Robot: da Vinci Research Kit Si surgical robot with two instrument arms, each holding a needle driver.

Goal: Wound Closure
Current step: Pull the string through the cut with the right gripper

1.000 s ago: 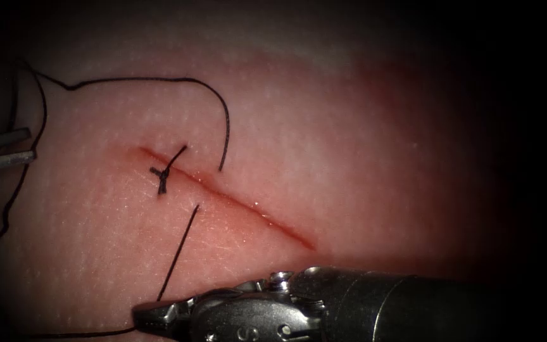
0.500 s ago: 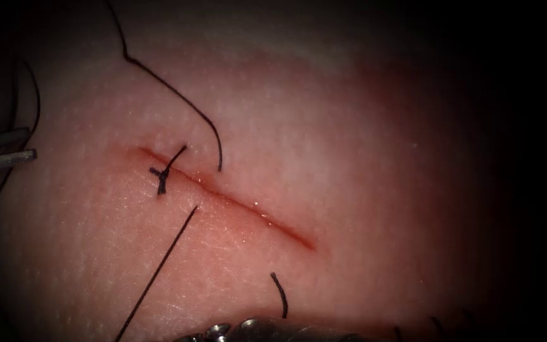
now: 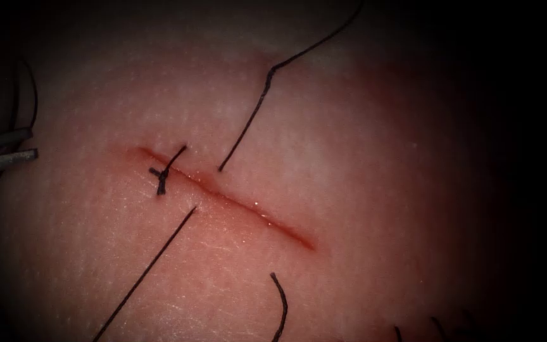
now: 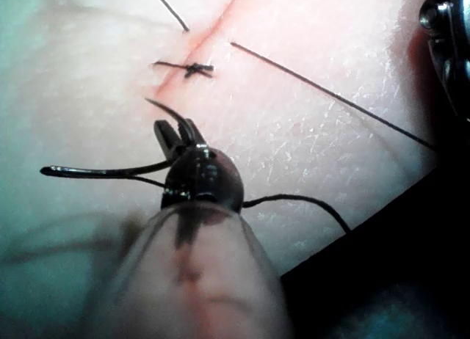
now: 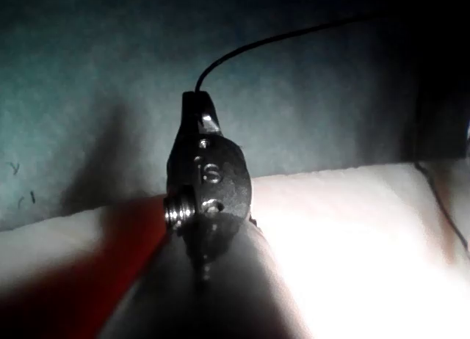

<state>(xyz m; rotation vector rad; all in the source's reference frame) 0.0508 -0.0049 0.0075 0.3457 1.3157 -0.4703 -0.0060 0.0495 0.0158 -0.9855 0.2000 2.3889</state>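
The left tool (image 4: 174,136) has its jaws clamped on the curved needle (image 4: 103,170), gripping it away from the thread end, so the needle juts sideways, clear of the tissue (image 3: 362,190). Just beyond its tips lies the cut (image 3: 235,201) with a tied knot (image 3: 161,180). The right tool (image 5: 198,111) holds the thread (image 5: 279,39) in closed jaws off the tissue's edge.

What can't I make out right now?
Left tool: in the left wrist view the needle, as it seems, sits at its tip; the tool's own head hides the grip.
Thread: in the endoscope view both long strands run off the picture's edges.
Right tool: shut on the thread in the right wrist view; darkness hides where the strand leads.
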